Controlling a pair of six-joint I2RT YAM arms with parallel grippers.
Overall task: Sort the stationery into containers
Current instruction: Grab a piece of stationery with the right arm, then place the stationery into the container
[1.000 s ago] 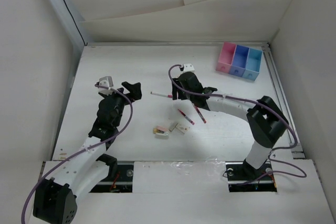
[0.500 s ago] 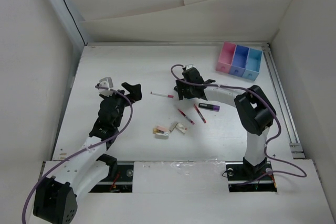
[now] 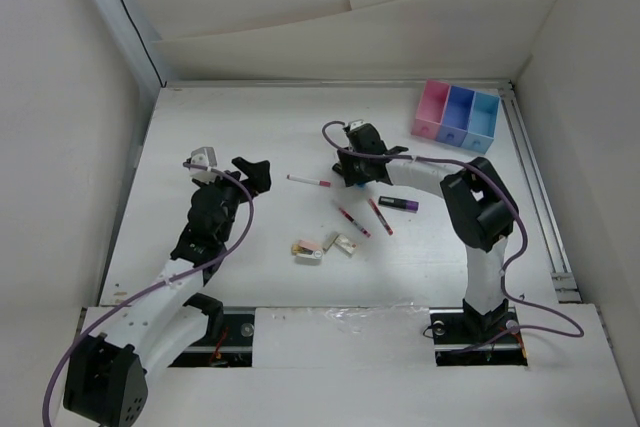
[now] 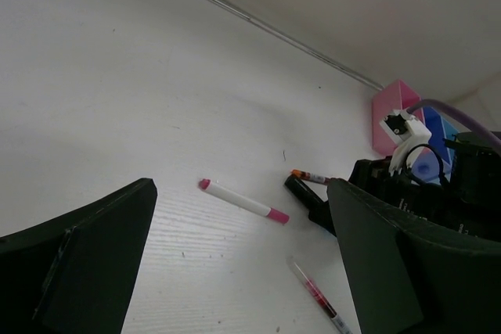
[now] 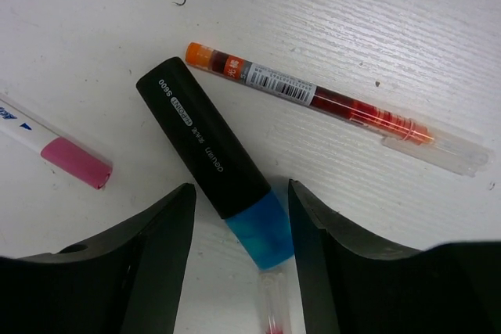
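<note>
My right gripper (image 5: pixel 241 193) is open and low over the table, its jaws on either side of the blue end of a black marker (image 5: pixel 205 149). An orange-and-red pen (image 5: pixel 329 107) lies just beyond it. A white pen with pink ends (image 3: pixel 308 181) lies left of the right gripper (image 3: pixel 352 171) and also shows in the left wrist view (image 4: pixel 243 201). Two red pens (image 3: pixel 353 221) (image 3: pixel 380 216), a dark purple marker (image 3: pixel 398 204) and two beige erasers (image 3: pixel 307 250) (image 3: pixel 345 243) lie nearer the front. The pink (image 3: pixel 432 110), blue (image 3: pixel 457 115) and light blue (image 3: pixel 482 121) bins stand at the back right. My left gripper (image 3: pixel 250 175) is open and empty.
White walls close in the table (image 3: pixel 240 127) on the left, back and right. The right arm's elbow (image 3: pixel 475 202) stands to the right of the pens, in front of the bins.
My right arm folded in, its elbow moving up and left, and the gripper settled over the black marker. This uncovered the dark purple marker. The left arm has hardly moved.
</note>
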